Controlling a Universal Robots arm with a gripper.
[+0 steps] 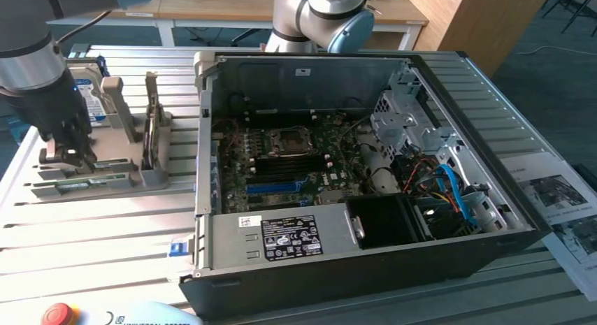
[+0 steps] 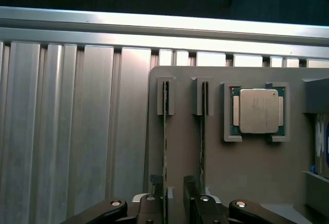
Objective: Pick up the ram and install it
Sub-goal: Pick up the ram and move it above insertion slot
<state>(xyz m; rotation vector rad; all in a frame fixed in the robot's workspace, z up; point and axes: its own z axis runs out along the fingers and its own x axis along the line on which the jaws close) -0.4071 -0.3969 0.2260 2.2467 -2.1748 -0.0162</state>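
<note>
Wrist view: the gripper (image 2: 172, 183) straddles the ram (image 2: 165, 131), which stands on edge in its slot of the grey holder (image 2: 247, 172) — jaws part open, not pinching it. Next to it sit a second stick (image 2: 202, 142) and the processor (image 2: 258, 111).

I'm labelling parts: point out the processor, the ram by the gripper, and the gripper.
processor (image 2: 255, 111), wrist view, middle of its silver lid.
ram (image 2: 165, 142), wrist view, thin edge, mid-length.
gripper (image 2: 173, 184), wrist view, midway between its fingertips.

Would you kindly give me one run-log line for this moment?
stage: pick | gripper: open, astride the ram | ram: on edge in gray holder, not lifted | install: not done
</note>
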